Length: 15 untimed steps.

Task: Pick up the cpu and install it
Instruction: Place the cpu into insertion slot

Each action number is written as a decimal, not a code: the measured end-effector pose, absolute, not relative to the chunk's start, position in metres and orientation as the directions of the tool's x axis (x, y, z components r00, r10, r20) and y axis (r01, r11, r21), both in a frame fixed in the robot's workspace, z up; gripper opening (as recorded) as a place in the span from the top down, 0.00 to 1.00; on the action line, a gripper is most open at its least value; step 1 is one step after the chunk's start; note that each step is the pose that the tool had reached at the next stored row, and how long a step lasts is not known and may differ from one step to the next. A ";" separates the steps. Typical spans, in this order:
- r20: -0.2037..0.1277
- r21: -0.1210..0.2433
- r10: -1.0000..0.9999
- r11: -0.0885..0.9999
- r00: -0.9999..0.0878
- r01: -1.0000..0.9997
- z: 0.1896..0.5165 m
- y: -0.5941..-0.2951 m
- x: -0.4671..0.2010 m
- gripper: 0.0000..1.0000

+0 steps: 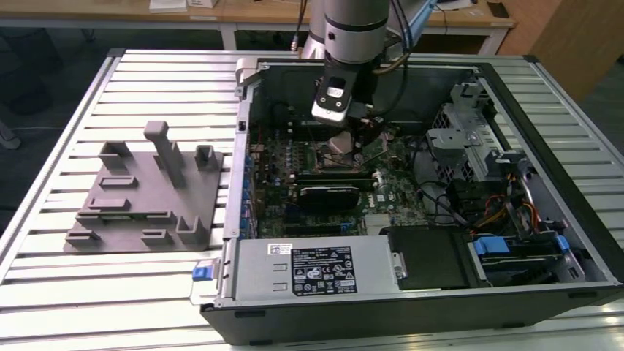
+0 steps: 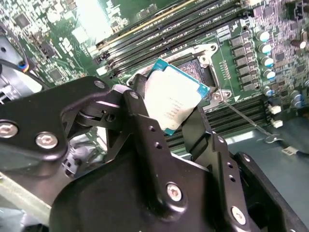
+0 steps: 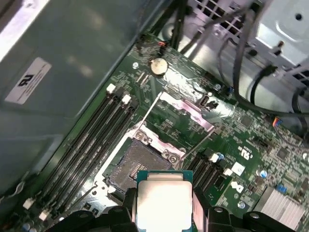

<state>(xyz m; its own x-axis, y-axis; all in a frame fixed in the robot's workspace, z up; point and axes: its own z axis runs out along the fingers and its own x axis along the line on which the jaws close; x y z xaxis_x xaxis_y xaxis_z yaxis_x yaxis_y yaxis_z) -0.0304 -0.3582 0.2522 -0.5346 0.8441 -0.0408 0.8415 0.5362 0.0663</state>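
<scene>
Grey plastic forms the one fixture plate (image 1: 146, 197), lying at nine o'clock in the exterior view on the slatted metal table (image 1: 58, 292). At the centre sits one open computer case (image 1: 410, 322). One arm (image 1: 353, 29) enters from twelve o'clock, and its gripper (image 1: 343, 139) hangs over the green motherboard (image 1: 288, 157). Two black fingers (image 2: 145, 130) clamp the single cpu (image 2: 174, 99) by opposite edges. It is held just above the board, close to the one open socket (image 3: 137, 162), and is not seated. One finger hides a cpu corner in the second wrist view. In the first wrist view the chip's near edge is cut off.
</scene>
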 end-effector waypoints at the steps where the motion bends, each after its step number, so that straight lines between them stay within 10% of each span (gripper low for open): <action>1: -0.041 0.066 0.851 0.525 -0.524 0.848 0.252 -0.358 -0.030 0.46; 15: -0.041 0.066 0.954 0.299 -0.297 0.952 0.250 -0.358 -0.030 0.46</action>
<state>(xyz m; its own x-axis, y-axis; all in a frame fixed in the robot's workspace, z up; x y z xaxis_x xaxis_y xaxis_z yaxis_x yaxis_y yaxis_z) -0.0304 -0.3582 0.2497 -0.2971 0.9540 -0.0407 0.9519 0.2993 0.0663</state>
